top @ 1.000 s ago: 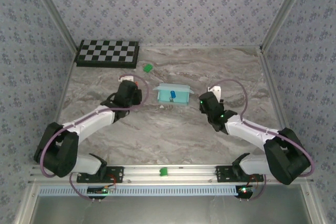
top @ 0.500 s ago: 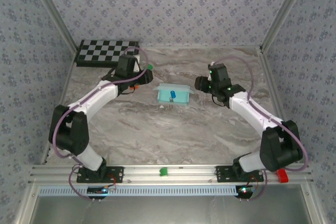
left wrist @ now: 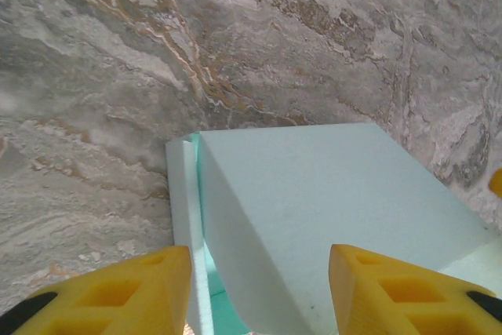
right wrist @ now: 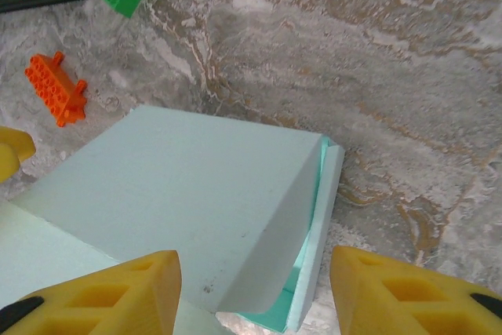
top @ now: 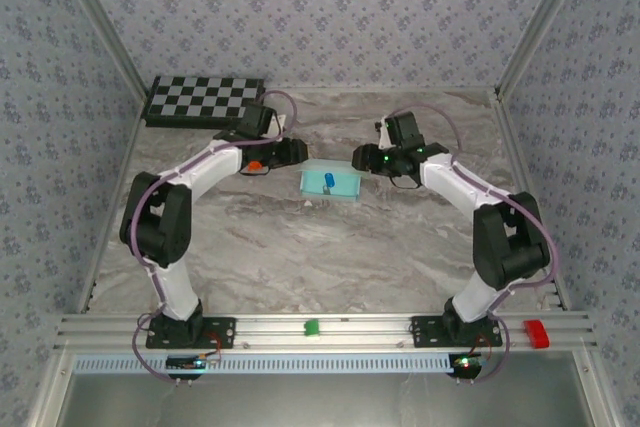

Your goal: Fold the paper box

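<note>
The paper box (top: pixel 331 182) sits on the marble table (top: pixel 300 247). At the box's left end, the left gripper (left wrist: pixel 259 256) hangs with jaws spread wide and empty, its yellow fingers (left wrist: pixel 118 284) straddling the end flap. At the box's right end, the right gripper (right wrist: pixel 252 260) gapes equally wide, gripping nothing.

Table (top: pixel 330 257) lies open nearside of the paper box (top: pixel 348 187); an orange block (right wrist: pixel 55 89) sits to its left

Both wrist views cut the paper box (left wrist: pixel 329 194) off at their bottom edge.
</note>
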Action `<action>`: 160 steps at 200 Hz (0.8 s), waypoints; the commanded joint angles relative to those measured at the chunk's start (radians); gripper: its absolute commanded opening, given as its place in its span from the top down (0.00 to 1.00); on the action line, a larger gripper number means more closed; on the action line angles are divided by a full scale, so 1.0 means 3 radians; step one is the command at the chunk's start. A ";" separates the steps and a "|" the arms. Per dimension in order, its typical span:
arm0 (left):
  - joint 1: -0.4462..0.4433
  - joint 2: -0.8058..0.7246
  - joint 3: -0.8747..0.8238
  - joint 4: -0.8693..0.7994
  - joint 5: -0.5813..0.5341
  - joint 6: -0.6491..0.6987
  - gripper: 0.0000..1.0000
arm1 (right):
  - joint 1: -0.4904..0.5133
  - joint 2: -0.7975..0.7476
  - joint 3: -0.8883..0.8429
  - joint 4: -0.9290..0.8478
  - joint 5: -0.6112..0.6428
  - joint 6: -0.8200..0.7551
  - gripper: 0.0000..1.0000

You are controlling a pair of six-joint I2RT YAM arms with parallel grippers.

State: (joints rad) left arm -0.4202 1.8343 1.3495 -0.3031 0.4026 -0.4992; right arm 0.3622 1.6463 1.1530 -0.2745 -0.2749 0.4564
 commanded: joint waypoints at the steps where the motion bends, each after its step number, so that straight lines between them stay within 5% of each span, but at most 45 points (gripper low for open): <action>1: -0.0016 0.0104 0.0150 -0.0071 0.0175 0.0012 0.52 | -0.0002 0.0088 0.0103 -0.0087 -0.0140 0.0016 0.46; 160: -0.0071 0.0388 -0.0098 0.0012 0.0074 -0.0037 0.58 | 0.0022 0.0573 0.0076 -0.0059 -0.0076 0.0059 0.54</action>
State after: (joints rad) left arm -0.4316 1.9343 1.3319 -0.3111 0.4259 -0.4995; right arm 0.3626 1.7870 1.1549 -0.2813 -0.2893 0.4614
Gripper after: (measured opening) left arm 0.432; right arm 0.472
